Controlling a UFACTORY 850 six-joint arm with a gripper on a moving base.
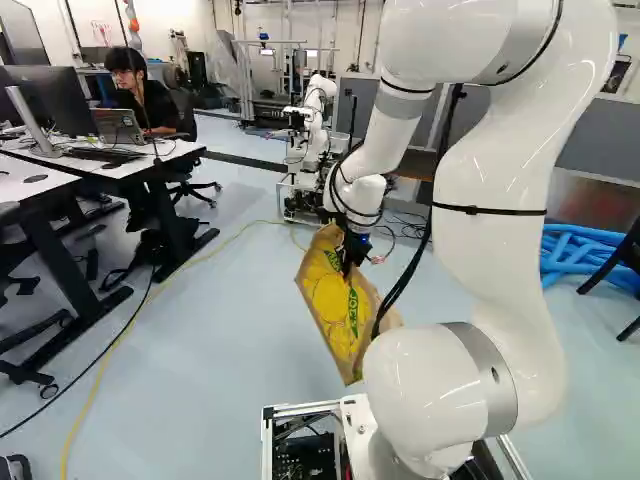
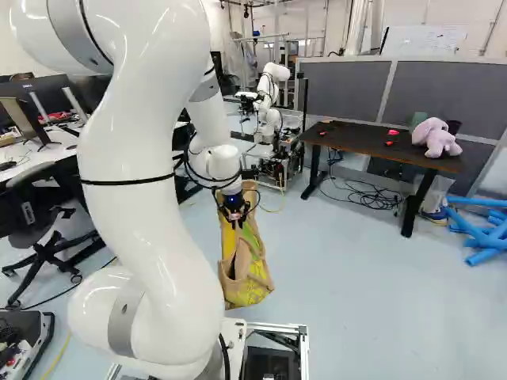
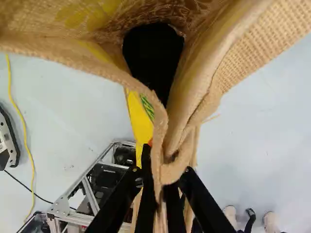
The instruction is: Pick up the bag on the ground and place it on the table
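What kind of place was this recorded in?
Probably a robotics lab: another robot arm stands ahead, computer monitors crowd the desks, and grey partition panels line the room behind a dark table.

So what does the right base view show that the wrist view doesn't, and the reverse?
Only the right base view: the dark brown rectangular table with a purple plush toy on it, the blue foam tubes, and another robot.

Only the wrist view: a black shape inside the open bag; whether object or shadow, I can't tell.

Both: that tan, yellow-printed woven bag, the black two-fingered claw at its rim, the thin yellow cable, and the base's silver metal frame.
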